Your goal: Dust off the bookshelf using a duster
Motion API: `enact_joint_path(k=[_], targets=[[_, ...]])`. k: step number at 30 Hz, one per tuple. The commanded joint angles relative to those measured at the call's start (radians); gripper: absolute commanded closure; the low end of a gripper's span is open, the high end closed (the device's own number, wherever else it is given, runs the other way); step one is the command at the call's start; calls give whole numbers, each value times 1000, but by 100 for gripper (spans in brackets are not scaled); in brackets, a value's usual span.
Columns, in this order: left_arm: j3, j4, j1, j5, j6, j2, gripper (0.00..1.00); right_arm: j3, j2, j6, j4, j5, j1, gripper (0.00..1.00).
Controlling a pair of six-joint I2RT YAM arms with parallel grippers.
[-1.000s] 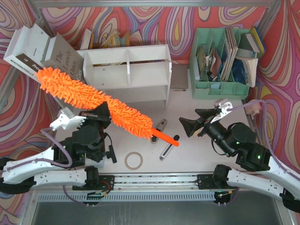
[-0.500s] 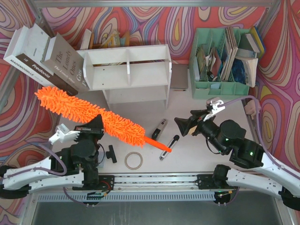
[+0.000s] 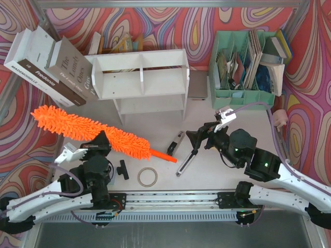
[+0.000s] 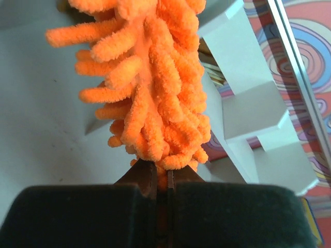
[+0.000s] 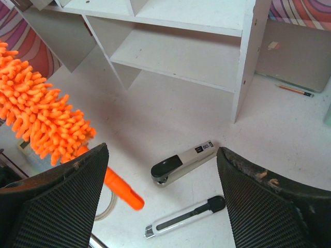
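The left end effector (image 3: pixel 102 140) is clamped on the orange duster (image 3: pixel 72 124), apart from the white bookshelf (image 3: pixel 155 77); the right end effector's (image 3: pixel 198 135) jaws stand apart, empty.

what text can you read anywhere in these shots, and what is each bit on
"MADEMOISELLE": edge of the white book, top left.
"Fredonia": dark spine next to it.
"The ...": cover of the grey book; the rest is too blurred to be sure of.
Stapler: small label, too small to read.
Papers in the green organiser: print too small to read.
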Motion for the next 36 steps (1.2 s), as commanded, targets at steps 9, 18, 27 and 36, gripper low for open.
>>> enact_joint_path(k=[9, 18, 27, 36], targets=[[-16, -212, 534, 449, -368, 93, 100, 1, 69, 26, 35, -27, -3, 23], [-131, -160, 751, 679, -357, 37, 100, -23, 78, 41, 55, -27, -2, 23], [-195, -54, 1006, 952, -289, 84, 100, -29, 89, 62, 53, -39, -1, 23], [-226, 20, 1111, 1108, -232, 186, 83, -30, 80, 78, 43, -29, -1, 23]])
